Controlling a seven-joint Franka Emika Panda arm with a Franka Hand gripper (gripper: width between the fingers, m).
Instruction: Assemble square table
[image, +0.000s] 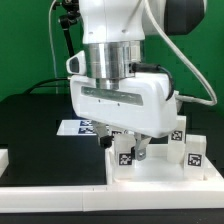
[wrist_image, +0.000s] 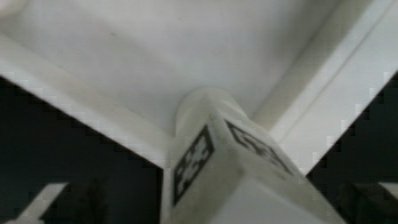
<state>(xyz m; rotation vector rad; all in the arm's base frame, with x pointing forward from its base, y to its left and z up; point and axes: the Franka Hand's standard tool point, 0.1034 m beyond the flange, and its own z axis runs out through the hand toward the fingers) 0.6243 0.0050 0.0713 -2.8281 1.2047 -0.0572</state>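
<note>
Directly beneath the gripper (image: 133, 150) stands a tagged table leg (image: 127, 152), upright on the square tabletop (image: 150, 170), its long axis vertical and in line with the gripper's approach axis. The exterior view shows the fingers (image: 146, 150) hanging on either side of the leg's upper end; the jaws stand spread, and I judge that they are not pinching the leg, though contact on the far side cannot be ruled out. In the wrist view the leg (wrist_image: 222, 160) rises toward the camera, centred between the two fingertips, tags showing on two adjoining faces, with the hollow rimmed face of the tabletop (wrist_image: 160, 50) behind it.

Beyond the gripper toward the exterior view's right, two further legs (image: 186, 145) stand upright on the same slab, well clear of the fingers. Behind the gripper, the marker board (image: 80, 127) lies flat on the black table (image: 30, 125).

Assessment: the leg lies straight below, so the next move turns on the vertical axis alone. Whether the leg is fully seated in its socket cannot be determined; its base is hidden.
</note>
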